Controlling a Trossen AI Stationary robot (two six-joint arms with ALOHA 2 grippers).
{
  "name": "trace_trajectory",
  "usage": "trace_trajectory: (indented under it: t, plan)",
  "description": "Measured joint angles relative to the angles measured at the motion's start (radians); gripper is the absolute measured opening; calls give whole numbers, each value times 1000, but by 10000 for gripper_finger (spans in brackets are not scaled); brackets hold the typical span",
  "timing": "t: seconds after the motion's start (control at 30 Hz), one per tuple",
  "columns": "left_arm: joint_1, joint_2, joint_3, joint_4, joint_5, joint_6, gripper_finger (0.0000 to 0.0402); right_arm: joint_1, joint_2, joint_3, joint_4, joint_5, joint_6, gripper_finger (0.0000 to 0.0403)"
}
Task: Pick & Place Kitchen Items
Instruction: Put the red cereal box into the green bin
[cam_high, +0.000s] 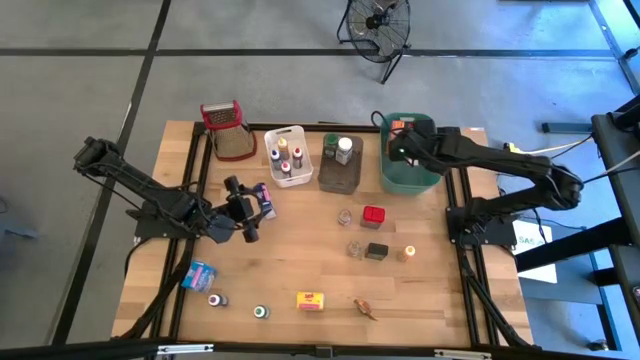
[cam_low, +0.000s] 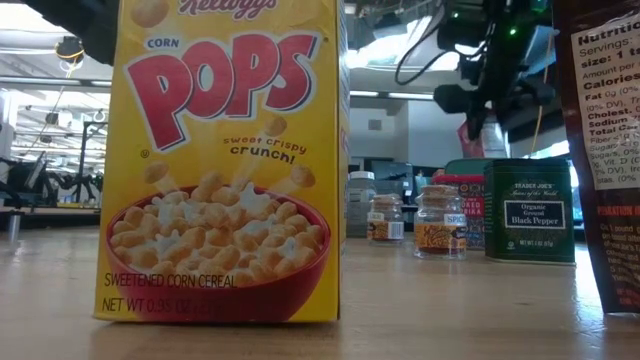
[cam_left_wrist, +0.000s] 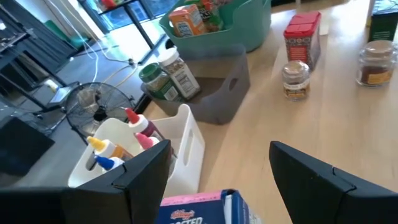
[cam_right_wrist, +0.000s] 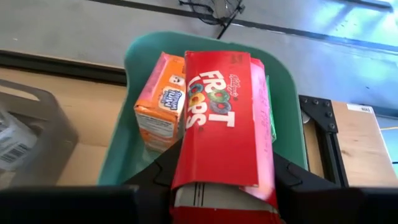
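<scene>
The right gripper is closed on a red Froot Loops box, both fingers pressed against the box's sides, and holds it above the green tub at the table's far right edge. Inside that tub, just beside the red box, an orange box stands on end; its label cannot be read. The left gripper hangs with its fingers spread wide and grips nothing; directly beneath it lies a pink-and-blue Kellogg's box, on the near side of the white tub. The white tub holds small squeeze bottles with red, yellow and blue caps. Next to it toward the green tub, the grey-brown tub holds two jars, one green-lidded and one white-lidded. Nearer the table's middle stand a red tin and two small spice jars. At the table's front edge a yellow Kellogg's Corn Pops box reads "sweet crispy crunch!" and "sweetened corn cereal", and farther back a green Trader Joe's tin reads "Organic Ground Black Pepper".
</scene>
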Motion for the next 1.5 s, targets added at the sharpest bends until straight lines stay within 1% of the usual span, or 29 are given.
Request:
trace_trajectory:
  t: [0.23,0.73,0.97,1.1,1.4,1.5]
  plan:
    - [0,0,0,0,8,1,267,-27,51,0,4,-9,0,128]
    - [0,0,0,-1,25,1,267,-62,138,0,90,-6,-16,128]
    - [0,0,0,-1,65,-6,267,-92,203,-1,150,2,-63,128]
    - [0,0,0,-2,70,-23,267,-96,229,-1,194,3,-108,128]
    - [0,1,0,-2,73,-24,267,-99,242,-1,212,3,-113,128]
    - [0,1,0,-2,83,-24,267,-100,242,0,213,20,-113,128]
